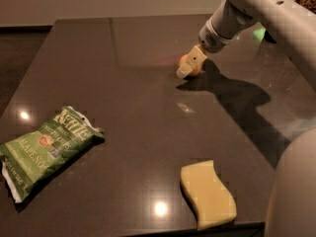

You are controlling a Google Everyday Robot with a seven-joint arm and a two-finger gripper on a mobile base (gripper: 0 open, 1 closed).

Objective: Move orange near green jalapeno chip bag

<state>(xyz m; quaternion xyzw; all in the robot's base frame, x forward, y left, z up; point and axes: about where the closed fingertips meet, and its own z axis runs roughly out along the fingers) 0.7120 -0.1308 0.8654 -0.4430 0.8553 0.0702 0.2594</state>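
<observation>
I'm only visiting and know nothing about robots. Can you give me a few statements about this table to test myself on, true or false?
1. The gripper is down at the orange, toward the far right of the table. True.
2. The green jalapeno chip bag lies at the near left of the table. True.
3. The orange is touching the chip bag. False: they are far apart, on opposite sides of the table.
4. A pale yellow sponge lies near the front edge. True.
5. The sponge sits on top of the chip bag. False: it lies on the bare table, off to the bag's right.
</observation>
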